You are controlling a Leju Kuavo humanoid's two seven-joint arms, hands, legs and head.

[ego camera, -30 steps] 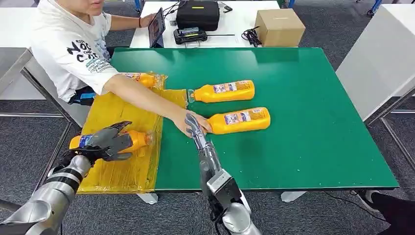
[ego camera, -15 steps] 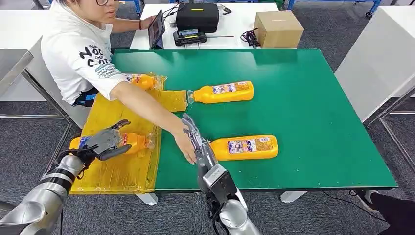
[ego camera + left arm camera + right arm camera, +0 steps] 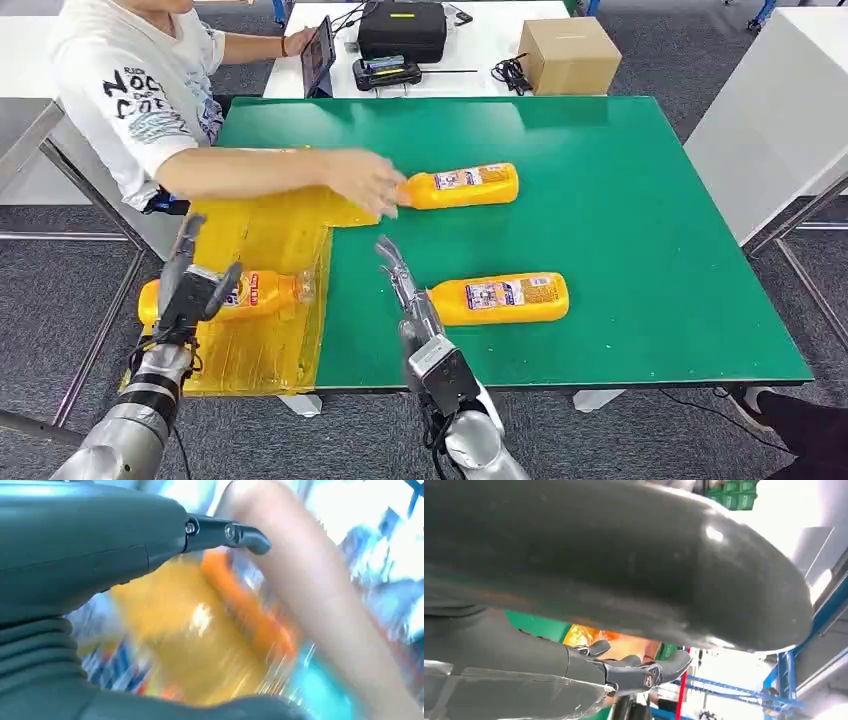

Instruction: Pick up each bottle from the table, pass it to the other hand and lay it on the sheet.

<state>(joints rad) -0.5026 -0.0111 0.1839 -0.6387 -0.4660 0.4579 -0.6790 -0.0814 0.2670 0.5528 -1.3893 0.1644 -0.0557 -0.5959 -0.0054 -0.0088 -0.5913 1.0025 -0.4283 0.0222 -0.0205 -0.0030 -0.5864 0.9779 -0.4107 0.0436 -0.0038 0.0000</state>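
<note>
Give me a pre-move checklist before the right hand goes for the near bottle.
1. Left hand off the bottle on the sheet: ok, fingers spread above it, nothing held.
2. That bottle lies on the yellow sheet: ok.
3. Right hand free: ok, fingers straight, holding nothing.
4. Near bottle within reach: ok, lying on the green table by the right hand.
5. Workspace free of people: not ok, a person's hand is at the cap of the far bottle.
6. Contact between right hand and near bottle: cannot tell.
</note>
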